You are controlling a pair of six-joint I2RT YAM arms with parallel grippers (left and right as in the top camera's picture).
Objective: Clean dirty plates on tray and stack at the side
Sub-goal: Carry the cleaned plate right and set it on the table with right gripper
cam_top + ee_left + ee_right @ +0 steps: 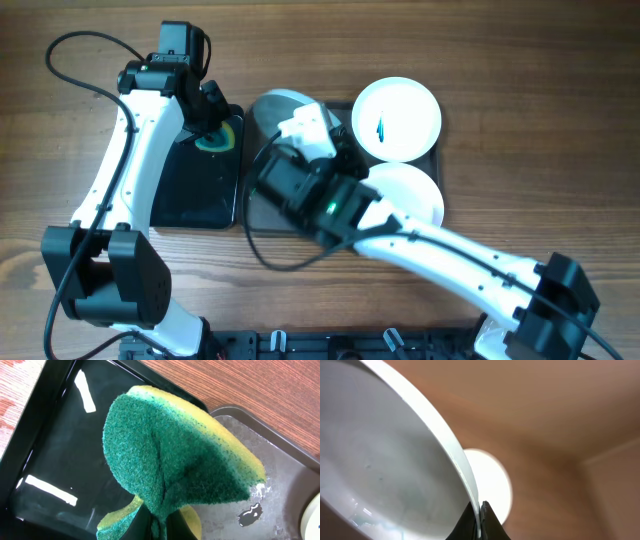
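3 white plates. The tilted plate (278,103) is raised over the left end of the tray (265,210), a dark grey tray on a wooden table (520,60). The right gripper (480,521) is clamped on this plate's rim, 1 finger on each face. In the right wrist view, faint bluish traces show low on its inner face.

The streaked plate (397,120) lies flat in the tray's far right corner, with a thin blue mark at its middle. The third plate (418,192) lies just in front of it at the near right, partly hidden under the right arm.

Left of the tray, touching or nearly touching it, sits a glossy black tray (50,460). Over its far right corner the left gripper (156,527) pinches a green and yellow sponge (175,460), which folds between the fingers with its green side towards the camera.
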